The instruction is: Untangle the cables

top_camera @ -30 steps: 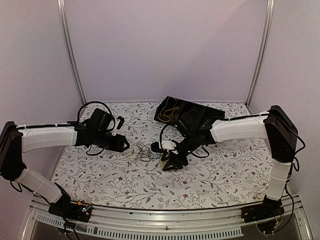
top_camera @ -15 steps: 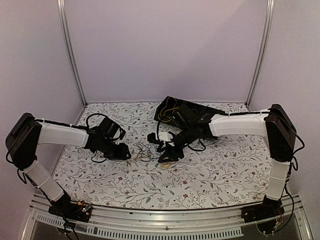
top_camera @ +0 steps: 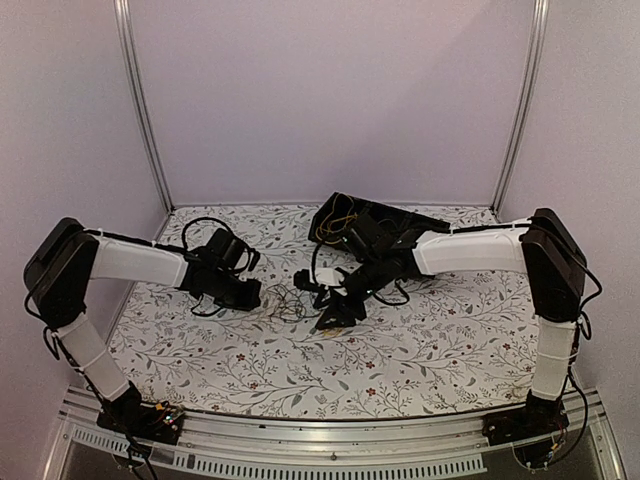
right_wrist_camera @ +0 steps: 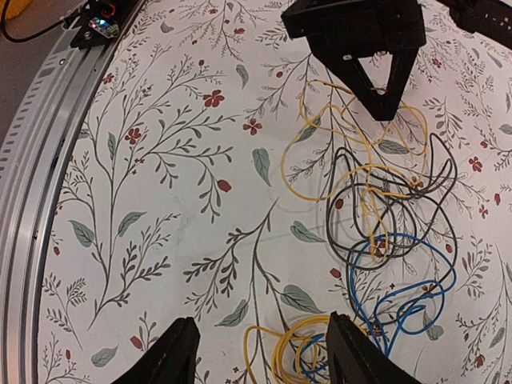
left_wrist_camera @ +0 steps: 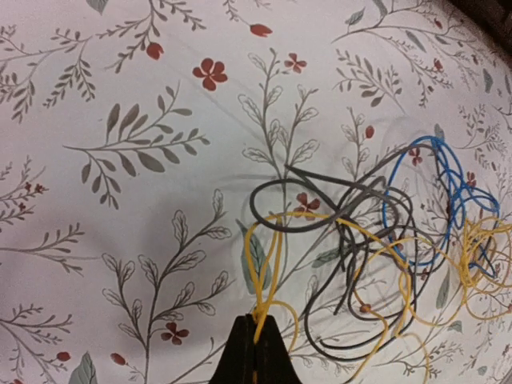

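Observation:
The cables [top_camera: 290,303] lie in a loose tangle on the floral table between the two arms. In the left wrist view a yellow cable [left_wrist_camera: 268,264], a dark grey cable [left_wrist_camera: 336,216] and a blue cable [left_wrist_camera: 424,200] cross one another. My left gripper [left_wrist_camera: 256,326] is shut on a loop of the yellow cable at the tangle's edge. My right gripper [right_wrist_camera: 264,352] stands open just above a small yellow coil [right_wrist_camera: 308,348] with blue cable [right_wrist_camera: 408,292] beside it, nothing held. The left gripper [right_wrist_camera: 382,100] shows opposite it in that view.
A black tray [top_camera: 400,222] at the back middle holds more yellow wire [top_camera: 338,222]. The table's metal front rail [right_wrist_camera: 48,160] runs along the left of the right wrist view. Thick black arm cables loop by both wrists.
My left gripper moved right to the tangle and shut on the yellow cable. My right gripper shifted slightly left and away from me, still open.

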